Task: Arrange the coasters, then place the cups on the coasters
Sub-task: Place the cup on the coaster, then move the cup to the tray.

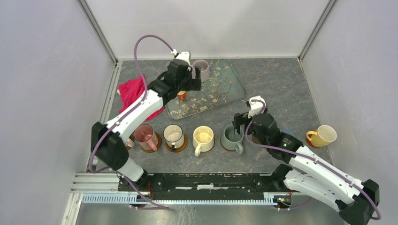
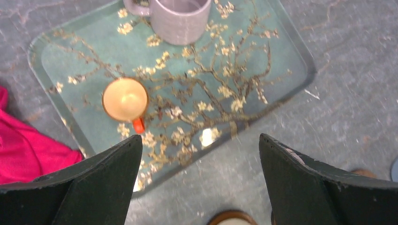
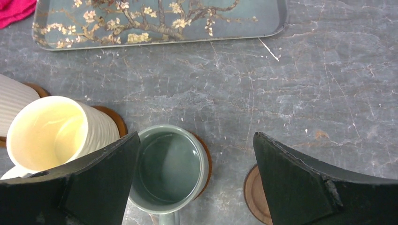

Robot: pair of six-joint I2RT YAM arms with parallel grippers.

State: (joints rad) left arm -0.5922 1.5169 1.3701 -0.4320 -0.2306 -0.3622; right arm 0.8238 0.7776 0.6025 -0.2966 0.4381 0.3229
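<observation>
The right pincer (image 3: 197,137) hangs open over the grey-green mug (image 3: 169,168), seated on its orange-brown coaster (image 3: 207,160); a bare coaster (image 3: 253,197) beside it, half cut off, awaits a cup. The left pincer (image 2: 201,137) gapes above the floral tray (image 2: 291,61), likely to fetch the small orange cup (image 2: 125,99) or mauve mug (image 2: 180,21) there.

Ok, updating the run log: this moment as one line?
left pincer open over tray | right pincer open over grey-green mug, seated on coaster
</observation>
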